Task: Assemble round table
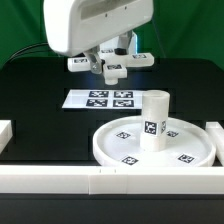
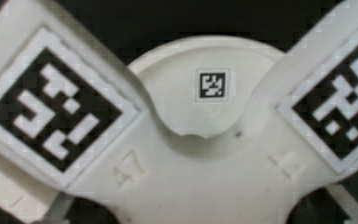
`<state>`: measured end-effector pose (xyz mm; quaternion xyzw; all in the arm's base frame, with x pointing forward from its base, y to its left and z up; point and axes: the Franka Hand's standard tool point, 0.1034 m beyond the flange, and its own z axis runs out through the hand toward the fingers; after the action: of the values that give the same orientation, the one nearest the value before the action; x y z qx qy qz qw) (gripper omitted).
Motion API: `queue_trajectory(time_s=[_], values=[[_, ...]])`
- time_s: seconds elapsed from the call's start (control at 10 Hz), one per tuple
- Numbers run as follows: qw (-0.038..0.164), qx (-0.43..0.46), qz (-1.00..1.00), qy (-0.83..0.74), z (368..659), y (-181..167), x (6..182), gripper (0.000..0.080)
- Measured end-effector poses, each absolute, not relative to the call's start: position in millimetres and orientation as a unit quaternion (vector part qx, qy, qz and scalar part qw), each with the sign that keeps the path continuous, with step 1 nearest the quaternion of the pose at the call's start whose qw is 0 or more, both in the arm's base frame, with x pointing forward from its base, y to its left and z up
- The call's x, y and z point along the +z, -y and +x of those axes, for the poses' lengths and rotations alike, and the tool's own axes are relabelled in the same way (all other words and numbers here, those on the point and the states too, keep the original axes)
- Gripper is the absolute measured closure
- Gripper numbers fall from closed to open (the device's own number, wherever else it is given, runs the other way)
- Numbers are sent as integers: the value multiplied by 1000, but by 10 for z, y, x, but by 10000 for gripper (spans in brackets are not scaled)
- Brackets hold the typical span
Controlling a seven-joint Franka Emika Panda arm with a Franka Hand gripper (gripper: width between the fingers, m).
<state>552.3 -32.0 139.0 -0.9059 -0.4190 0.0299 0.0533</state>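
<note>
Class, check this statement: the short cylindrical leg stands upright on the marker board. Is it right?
Not quite. The cylindrical leg does stand upright, but on the round disc, not on the marker board, which lies apart from it. The exterior view shows this.

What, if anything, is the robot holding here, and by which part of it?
The small cross-shaped piece, raised in the air. The fingers seem to pinch it at its middle, with its tagged arms sticking out on either side.
</note>
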Motion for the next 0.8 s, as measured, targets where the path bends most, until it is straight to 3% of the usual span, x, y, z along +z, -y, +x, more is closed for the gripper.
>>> queue_trajectory(time_s=[0.6, 0.8], values=[[54, 33, -908, 413, 5500, 237, 1396, 354], [79, 16, -910, 406, 5673, -111, 1443, 354]])
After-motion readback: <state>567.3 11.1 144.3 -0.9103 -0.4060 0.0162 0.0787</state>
